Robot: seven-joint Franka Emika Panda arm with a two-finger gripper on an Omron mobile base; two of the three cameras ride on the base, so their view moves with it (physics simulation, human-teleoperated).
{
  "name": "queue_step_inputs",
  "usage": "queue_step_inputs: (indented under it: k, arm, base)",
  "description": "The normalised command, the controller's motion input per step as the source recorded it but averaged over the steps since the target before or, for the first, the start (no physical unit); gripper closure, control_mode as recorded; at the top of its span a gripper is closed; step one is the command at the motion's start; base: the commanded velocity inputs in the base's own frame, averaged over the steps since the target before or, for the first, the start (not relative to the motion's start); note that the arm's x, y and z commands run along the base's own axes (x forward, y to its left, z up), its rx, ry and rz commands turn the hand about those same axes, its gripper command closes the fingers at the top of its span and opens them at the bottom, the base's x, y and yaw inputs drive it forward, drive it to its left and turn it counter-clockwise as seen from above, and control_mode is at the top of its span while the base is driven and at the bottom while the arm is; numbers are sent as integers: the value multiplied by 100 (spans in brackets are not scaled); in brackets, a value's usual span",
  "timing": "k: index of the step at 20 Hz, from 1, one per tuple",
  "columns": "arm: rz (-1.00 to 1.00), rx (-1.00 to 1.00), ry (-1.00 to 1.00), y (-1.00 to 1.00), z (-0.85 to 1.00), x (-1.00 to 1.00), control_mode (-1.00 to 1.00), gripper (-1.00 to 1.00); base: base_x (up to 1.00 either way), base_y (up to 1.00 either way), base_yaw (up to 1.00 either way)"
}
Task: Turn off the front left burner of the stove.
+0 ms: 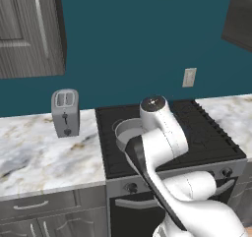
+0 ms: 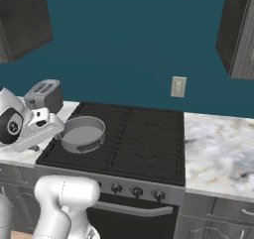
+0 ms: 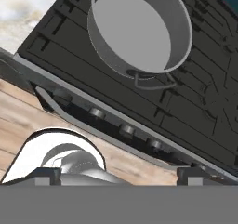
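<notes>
The stove has a black grated cooktop and a grey front panel with a row of small dark knobs. A grey pot stands on the left side of the cooktop, its handle toward the panel. The front left burner shows as black grate around and in front of the pot. My gripper is open, nothing between its fingertips. It hovers above and in front of the stove's left front corner, well apart from the knobs. In the left base view my arm hides much of the cooktop.
A silver two-slot toaster stands on the marble counter left of the stove. More marble counter lies to the right. The oven door handle runs under the knobs. Dark wall cabinets hang above. Wooden floor lies below.
</notes>
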Motion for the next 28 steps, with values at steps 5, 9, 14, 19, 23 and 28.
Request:
queue_step_inputs:
  k: [5,9,14,19,23,28]
  arm:
    - [11,-9,0,45,-14,-1,-100,-100]
    - [10,-10,-2,50,-23,0,-100,-100]
    - [7,-7,-3,28,-31,-3,-100,-100]
    - [3,-3,-1,18,-27,0,-100,-100]
    - [1,0,-1,0,-25,0,-100,-100]
    - [0,0,-2,0,-31,0,-100,-100]
  base:
    - [0,0,0]
    - [0,0,0]
    - [0,0,0]
    - [0,0,0]
    - [0,0,0]
    - [0,0,0]
